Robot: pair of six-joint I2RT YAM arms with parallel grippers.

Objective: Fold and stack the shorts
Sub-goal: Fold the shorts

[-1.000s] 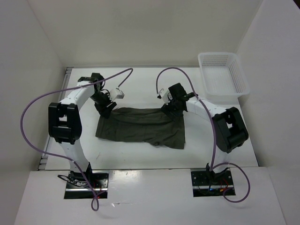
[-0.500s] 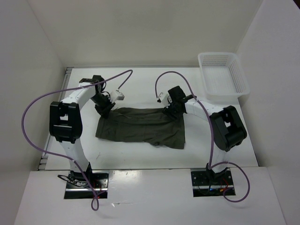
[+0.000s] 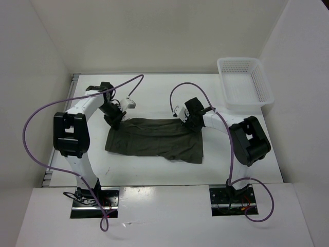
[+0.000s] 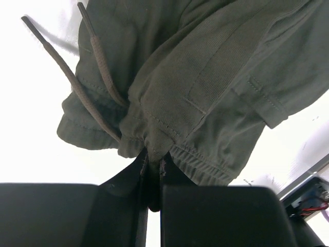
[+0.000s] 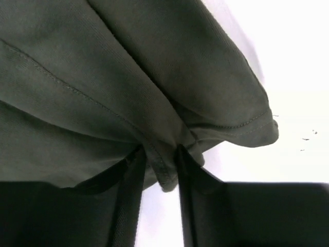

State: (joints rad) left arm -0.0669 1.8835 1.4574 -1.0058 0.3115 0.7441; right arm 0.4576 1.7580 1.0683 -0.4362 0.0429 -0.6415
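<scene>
Shorts [image 3: 154, 140]: dark olive-green cloth, lying flat near the middle of the white table [image 3: 154, 92], stretched as a wide band from left to right between the two arms; the waist end is on the left and the leg hems are on the right
Drawstrings [image 4: 77, 87]: two dark cords hanging loose from the waist end, seen in the left wrist view, with white table surface showing beyond them
Left gripper [image 4: 153, 164]: at the far left corner of the shorts, its two black fingers pressed together with a gathered fold of the waistband pinched between them
Right gripper [image 5: 160, 159]: at the far right corner of the shorts, its fingers closed against either side of a narrow fold of stitched hem, the cloth puckering toward the pinch
Arms: both are white with black joints, reaching forward from their bases at the near edge and bending inward toward the cloth
Cables [image 3: 31, 134]: a purple cable loops above each arm
Basket [image 3: 244, 82]: white mesh, at the far right corner of the table, well apart from the shorts
Surroundings: plain white walls enclose the table on three sides
</scene>
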